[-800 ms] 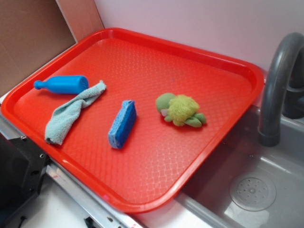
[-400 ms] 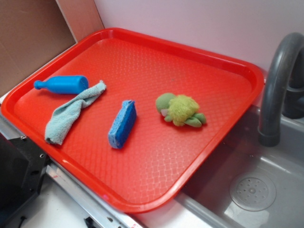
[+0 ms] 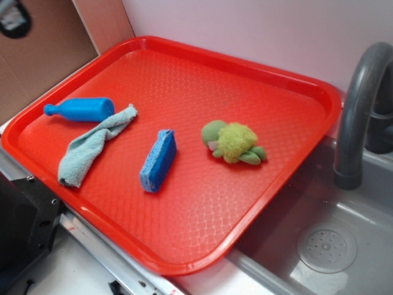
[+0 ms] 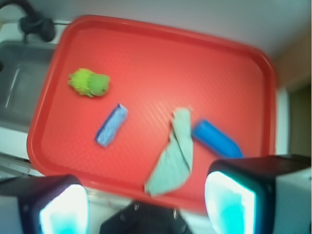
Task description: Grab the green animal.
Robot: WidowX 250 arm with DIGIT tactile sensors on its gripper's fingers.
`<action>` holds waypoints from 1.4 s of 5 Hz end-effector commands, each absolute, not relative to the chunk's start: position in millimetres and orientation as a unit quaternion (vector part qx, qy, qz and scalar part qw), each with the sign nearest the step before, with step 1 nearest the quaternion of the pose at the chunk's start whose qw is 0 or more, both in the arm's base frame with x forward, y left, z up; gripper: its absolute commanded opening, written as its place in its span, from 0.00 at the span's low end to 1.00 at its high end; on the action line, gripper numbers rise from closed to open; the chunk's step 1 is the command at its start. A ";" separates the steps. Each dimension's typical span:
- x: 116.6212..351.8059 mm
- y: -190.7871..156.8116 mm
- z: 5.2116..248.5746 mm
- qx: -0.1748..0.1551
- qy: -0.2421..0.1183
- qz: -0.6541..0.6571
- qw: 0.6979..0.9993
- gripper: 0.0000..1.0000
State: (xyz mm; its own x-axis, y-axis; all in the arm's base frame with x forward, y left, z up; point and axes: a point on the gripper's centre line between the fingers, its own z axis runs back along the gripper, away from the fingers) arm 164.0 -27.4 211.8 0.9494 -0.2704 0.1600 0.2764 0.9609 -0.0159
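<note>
The green animal (image 3: 233,142) is a fuzzy yellow-green plush with a darker green head. It lies on the red tray (image 3: 245,67), right of its middle. In the wrist view the green animal (image 4: 89,83) sits far off at the upper left of the tray (image 4: 170,63). My gripper (image 4: 146,204) hangs high above the tray's near edge. Its two fingers (image 4: 229,202) stand wide apart with nothing between them. In the exterior view only a dark bit of the arm (image 3: 12,15) shows in the top left corner.
A blue sponge (image 3: 158,160) lies left of the toy. Further left are a pale teal cloth (image 3: 92,146) and a blue bottle (image 3: 80,109). A grey sink (image 3: 325,246) with a dark faucet (image 3: 359,104) lies to the tray's right.
A dark part of the arm has come into the top left corner of the exterior view. Nothing on the tray has moved.
</note>
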 end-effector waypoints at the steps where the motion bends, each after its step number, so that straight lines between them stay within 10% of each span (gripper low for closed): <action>1: 228.0 -62.6 183.8 -0.060 -0.144 -0.371 0.915 1.00; 3: 269.4 -114.7 127.7 -0.041 -0.095 -0.509 0.855 1.00; 7: 254.6 -144.0 34.5 0.004 0.021 -0.579 0.815 1.00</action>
